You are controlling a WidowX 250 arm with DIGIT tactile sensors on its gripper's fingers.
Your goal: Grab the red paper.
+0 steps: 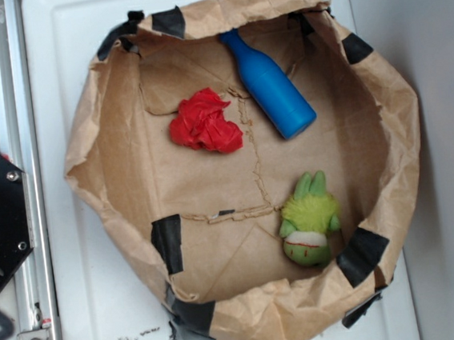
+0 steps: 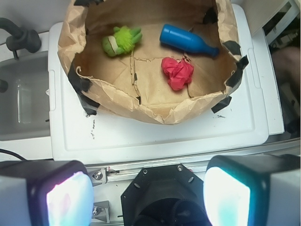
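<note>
The task is at its very start: the end effector (image 2: pixel 149 188) sits well back from the paper basin (image 1: pixel 399 121), its two pads (image 2: pixel 66 197) spread wide apart and holding nothing. In the wrist view they frame the bottom edge, while the basin lies far ahead on the white desk (image 2: pixel 155 136). The approach has not begun, by the look of it.

The red paper (image 1: pixel 205 122) lies on the basin floor, toward the upper left in the exterior view, apart from the walls. The bottle (image 1: pixel 271 85) lies on its side near it but not touching, neck pointing to the rim. The plush (image 1: pixel 308 222) rests well apart, near the opposite wall.

Next, I judge, the arm must travel forward over the basin's near wall, clear its crumpled rim, then descend straight onto the wad with the pads straddling it. The wad is lumpy and should compress, so a centred close ought to hold. The bottle's nearness leaves less room on that side.

Count: one red paper, one blue bottle, one green plush, one basin.
</note>
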